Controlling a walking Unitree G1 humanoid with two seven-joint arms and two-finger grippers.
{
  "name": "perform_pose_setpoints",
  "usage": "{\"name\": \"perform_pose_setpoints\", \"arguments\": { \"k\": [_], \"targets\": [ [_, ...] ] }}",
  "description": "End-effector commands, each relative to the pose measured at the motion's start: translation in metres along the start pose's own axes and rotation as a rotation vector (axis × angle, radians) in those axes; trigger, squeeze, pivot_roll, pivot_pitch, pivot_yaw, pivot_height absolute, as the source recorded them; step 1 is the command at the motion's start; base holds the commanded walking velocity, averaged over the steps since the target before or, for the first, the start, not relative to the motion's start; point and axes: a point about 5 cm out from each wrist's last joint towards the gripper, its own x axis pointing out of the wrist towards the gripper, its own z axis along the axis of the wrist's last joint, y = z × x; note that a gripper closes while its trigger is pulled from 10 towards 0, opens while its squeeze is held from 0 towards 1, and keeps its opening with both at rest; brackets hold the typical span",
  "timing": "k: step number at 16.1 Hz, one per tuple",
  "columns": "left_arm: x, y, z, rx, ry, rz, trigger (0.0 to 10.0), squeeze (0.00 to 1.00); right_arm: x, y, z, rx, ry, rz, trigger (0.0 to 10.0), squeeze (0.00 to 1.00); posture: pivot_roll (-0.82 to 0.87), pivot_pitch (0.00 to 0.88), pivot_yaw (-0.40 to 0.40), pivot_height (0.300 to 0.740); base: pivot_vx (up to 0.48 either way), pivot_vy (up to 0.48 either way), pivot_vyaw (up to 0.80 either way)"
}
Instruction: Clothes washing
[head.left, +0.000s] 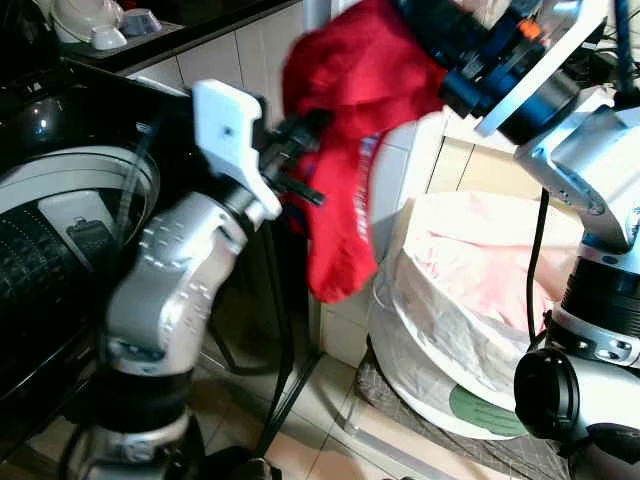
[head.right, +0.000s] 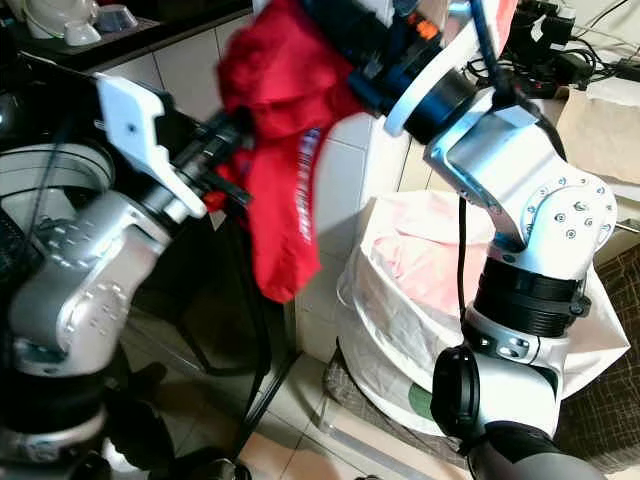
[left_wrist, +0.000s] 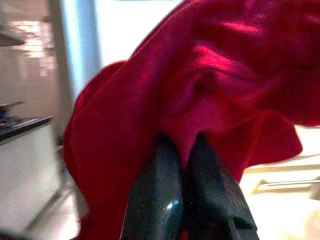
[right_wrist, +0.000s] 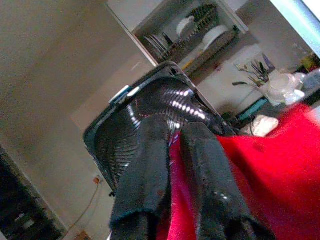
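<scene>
A: Tiled wall (head.left: 250, 55) and tiled floor (head.left: 320, 400) behind the rig. Dark worktop (head.left: 180, 35) at upper left carries white crockery (head.left: 85, 20). Washing machine (head.left: 60, 220), top-loading, sits at the robot's left with its dark lid raised.

B: Location of the garment?

A: Red garment (head.left: 350, 120) is held in the air between the two arms, above the gap between the machine and a white laundry basket (head.left: 440, 330). Lower part hangs free beside the wall. Basket holds pale pink fabric (head.left: 490, 260).

B: End effector states?

A: Left end effector (left_wrist: 186, 165): fingers pressed together on a fold of the red cloth, seen in the left wrist view. Right end effector (right_wrist: 175, 165): fingers nearly together with red cloth between them, at the garment's top edge, with the raised lid behind.
</scene>
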Motion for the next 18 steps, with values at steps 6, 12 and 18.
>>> {"name": "perform_pose_setpoints", "arguments": {
  "k": [6, 12, 18],
  "targets": [
    [-0.003, 0.163, 0.126, 0.649, -0.093, 0.686, 0.0, 0.0, -0.003, -0.001, -0.033, -0.365, 0.251, -0.089, 10.0, 0.0, -0.01, 0.0, 0.016, 0.74, 0.0, 0.0, 0.0],
    [-0.031, 0.2, -0.019, 0.571, 0.735, 0.691, 10.0, 0.0, -0.008, -0.006, -0.083, -0.441, 0.445, -0.1, 10.0, 0.0, -0.02, 0.0, 0.03, 0.74, 0.0, 0.0, 0.0],
    [-0.064, 0.205, -0.05, 0.535, 0.997, 0.628, 10.0, 1.0, -0.009, -0.001, -0.084, -0.437, 0.424, -0.064, 10.0, 0.0, -0.02, 0.0, 0.028, 0.74, 0.0, 0.0, 0.0]
  ]
}}
